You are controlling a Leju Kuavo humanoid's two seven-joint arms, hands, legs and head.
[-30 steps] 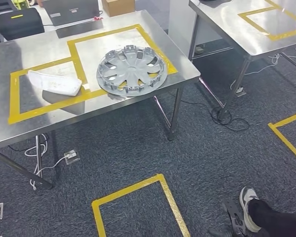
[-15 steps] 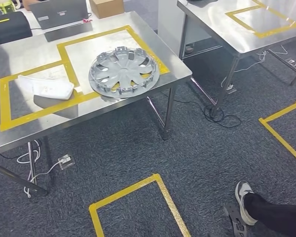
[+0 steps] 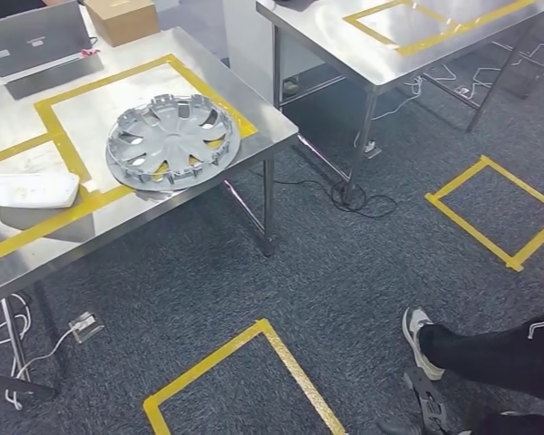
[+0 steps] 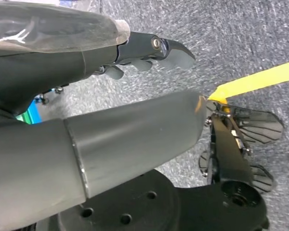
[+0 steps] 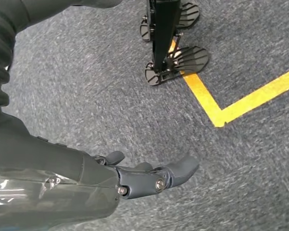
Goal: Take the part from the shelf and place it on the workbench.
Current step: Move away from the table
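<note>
A silver wheel cover (image 3: pixel 172 140) lies flat inside a yellow-taped box on the steel workbench (image 3: pixel 94 109). A white moulded part (image 3: pixel 30 188) lies in the taped box beside it, at the picture's left edge. My left hand (image 4: pixel 146 48) hangs over the grey carpet with its fingers stretched out and nothing in them. My right hand (image 5: pixel 150 177) hangs the same way, fingers out and empty, above the carpet near a yellow tape corner (image 5: pixel 217 118).
A second steel table (image 3: pixel 337 45) stands at the back right with cables (image 3: pixel 354 195) on the floor by its leg. A person's leg and shoe (image 3: pixel 420 340) lie at the lower right. Yellow tape squares (image 3: pixel 491 213) mark the carpet. A cardboard box (image 3: pixel 122 18) and a laptop (image 3: pixel 30 41) sit on the workbench's far side.
The whole picture has slid left, so the camera has turned right. The workbench and its parts now sit further left, and more of the second table and the person's leg shows.
</note>
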